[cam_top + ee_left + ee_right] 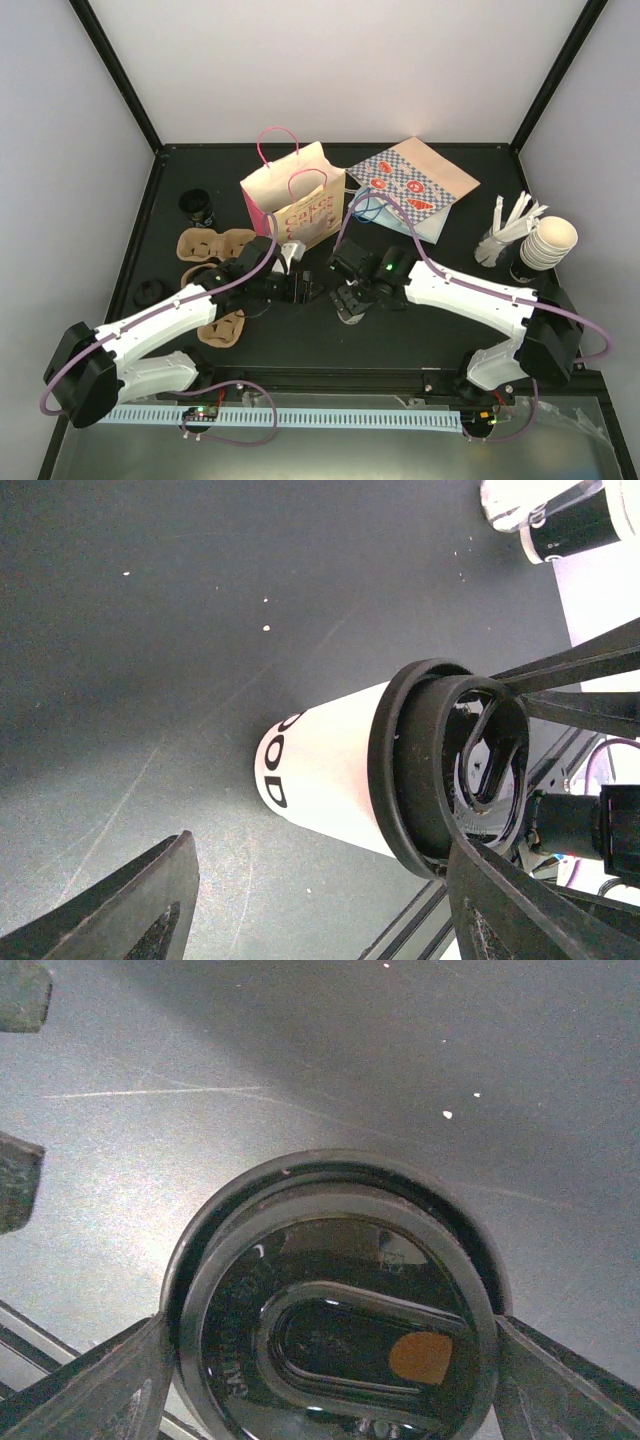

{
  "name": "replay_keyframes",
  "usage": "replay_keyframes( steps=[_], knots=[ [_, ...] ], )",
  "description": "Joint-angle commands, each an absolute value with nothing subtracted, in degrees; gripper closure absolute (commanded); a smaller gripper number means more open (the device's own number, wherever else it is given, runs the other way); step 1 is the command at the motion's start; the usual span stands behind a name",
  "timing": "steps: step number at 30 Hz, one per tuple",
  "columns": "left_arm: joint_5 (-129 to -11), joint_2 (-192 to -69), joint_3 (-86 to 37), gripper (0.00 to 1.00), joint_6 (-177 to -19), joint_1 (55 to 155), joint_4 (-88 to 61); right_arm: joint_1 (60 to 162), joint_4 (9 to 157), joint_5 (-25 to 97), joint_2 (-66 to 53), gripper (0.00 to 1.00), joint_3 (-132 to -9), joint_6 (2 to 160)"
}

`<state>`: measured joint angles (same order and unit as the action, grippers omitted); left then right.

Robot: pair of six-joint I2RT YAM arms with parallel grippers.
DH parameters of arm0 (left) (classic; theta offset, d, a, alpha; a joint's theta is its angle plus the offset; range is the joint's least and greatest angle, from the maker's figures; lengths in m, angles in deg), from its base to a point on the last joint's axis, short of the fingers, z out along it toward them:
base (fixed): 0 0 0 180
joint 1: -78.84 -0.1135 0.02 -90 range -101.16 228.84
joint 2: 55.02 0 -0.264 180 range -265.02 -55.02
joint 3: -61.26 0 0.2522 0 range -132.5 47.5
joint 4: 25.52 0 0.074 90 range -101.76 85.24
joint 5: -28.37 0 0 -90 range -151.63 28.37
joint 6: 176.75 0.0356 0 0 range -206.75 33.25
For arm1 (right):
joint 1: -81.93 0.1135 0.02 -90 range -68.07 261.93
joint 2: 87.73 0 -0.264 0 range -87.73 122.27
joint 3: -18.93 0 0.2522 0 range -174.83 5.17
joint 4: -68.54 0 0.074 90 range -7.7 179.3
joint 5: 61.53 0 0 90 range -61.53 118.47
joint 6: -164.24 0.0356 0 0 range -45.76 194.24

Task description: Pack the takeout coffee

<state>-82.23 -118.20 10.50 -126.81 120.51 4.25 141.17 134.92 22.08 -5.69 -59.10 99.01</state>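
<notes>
White arm shells, black joints, looping purple cables.

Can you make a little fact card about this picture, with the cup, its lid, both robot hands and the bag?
cup: white paper cup, dark letters, upright on the black table
lid: black lid on the cup
right gripper: one finger each side of the lid; grip unclear
left gripper: open, pointed at the cup
bag: pink bag standing behind the arms, cup not inside

Bright even light; takeout coffee well exposed; foreground fairly sharp.
</notes>
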Motion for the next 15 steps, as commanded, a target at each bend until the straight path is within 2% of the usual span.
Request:
replay_keyframes(
  steps=[1,11,15],
  knots=[
    [-83.1,-118.6,10.6,0.30,-127.2,120.0,2.2,142.3,136.1,19.4,-4.6,0.13,-60.6,99.2],
    [-85.1,-120.6,11.3,0.31,-128.0,119.9,0.1,143.1,135.5,19.8,-4.7,0.25,-59.0,97.5],
    [-87.0,-122.2,11.2,0.31,-128.3,119.9,-1.4,143.1,133.8,22.2,-6.8,0.26,-57.2,94.9]
  ],
)
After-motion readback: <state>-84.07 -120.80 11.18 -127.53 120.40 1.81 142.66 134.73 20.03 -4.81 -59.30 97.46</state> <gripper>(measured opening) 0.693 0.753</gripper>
